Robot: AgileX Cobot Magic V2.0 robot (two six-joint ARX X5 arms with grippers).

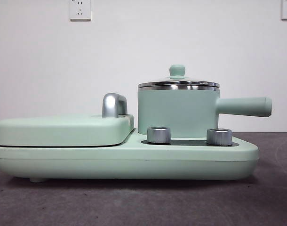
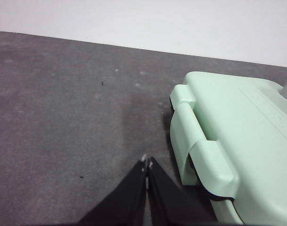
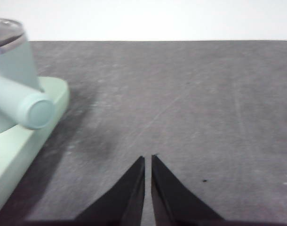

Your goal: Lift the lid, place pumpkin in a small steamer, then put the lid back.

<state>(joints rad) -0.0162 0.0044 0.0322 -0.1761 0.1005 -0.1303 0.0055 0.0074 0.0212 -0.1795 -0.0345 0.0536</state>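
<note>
The round clear glass lid (image 1: 178, 83) with its mint-green knob sits closed on the small mint-green cylindrical steamer (image 1: 176, 112); its contents are hidden. The left gripper (image 2: 147, 163) and the right gripper (image 3: 148, 159) hang with jaws together, empty, over grey table (image 3: 190, 94).

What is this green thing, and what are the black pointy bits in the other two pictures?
The green thing is a cooker on a grey table, seen from a camera low at the table's edge. On it sits a small steamer with a long handle, and the lid is still on. Beside it lies a flat grill cover.

The other two pictures come from cameras on a robot's two arms. The black points are its fingers. The left gripper waits by the grill end, the right gripper near the steamer's handle. Both pairs of fingers are pressed together and hold nothing. No pumpkin shows in any picture.
</note>
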